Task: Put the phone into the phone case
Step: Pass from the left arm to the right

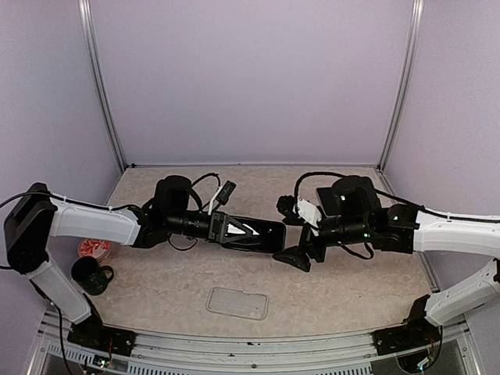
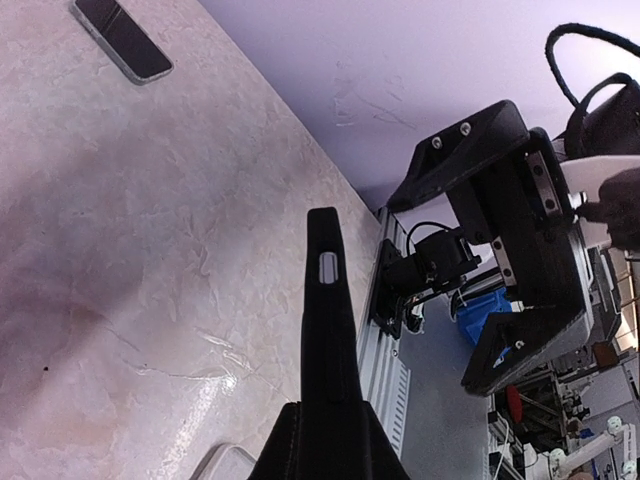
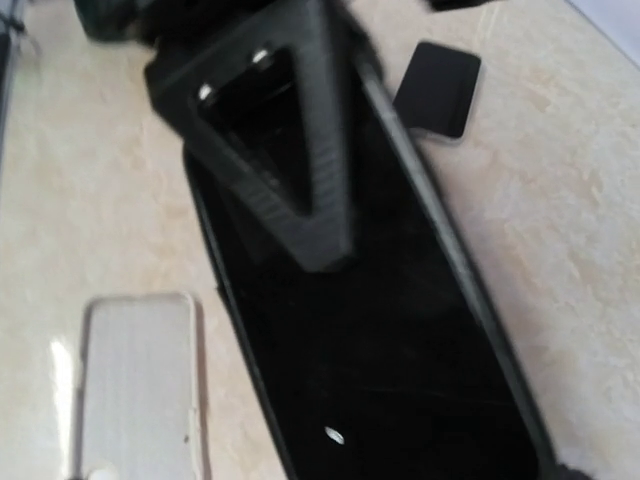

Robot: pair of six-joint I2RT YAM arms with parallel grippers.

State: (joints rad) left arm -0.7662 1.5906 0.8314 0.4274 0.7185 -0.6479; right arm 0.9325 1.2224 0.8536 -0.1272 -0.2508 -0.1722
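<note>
Phone case (image 1: 264, 235), black, is seen beyond a pale, flat, round-cornered rectangle (image 1: 237, 302) that lies alone close to the near edge of the tabletop (image 1: 156, 301), roughly at its middle. That pale piece is a second, clear case. Toward the left edge a black mug (image 1: 92, 275) is set upright, and a red-and-white round item (image 1: 94, 248) is placed just behind it.

Above the middle of the tabletop the phone case is held in the air, lengthwise from left to right, with its hollow inner side turned toward the right wrist camera. It is pinched at its left end by the left gripper (image 1: 233, 230), whose fingers are pressed against its two faces. From the left wrist it is viewed edge-on, and a small side slot is shown in its rim.

Just off the free right end of the case the right gripper (image 1: 295, 232) is positioned with its jaws spread wide, and nothing is gripped between them.

Farther back, toward the far right corner, the phone (image 2: 125, 38) is laid flat on the tabletop, dark screen up, well apart from the case and partly covered by the right arm in the top view.
</note>
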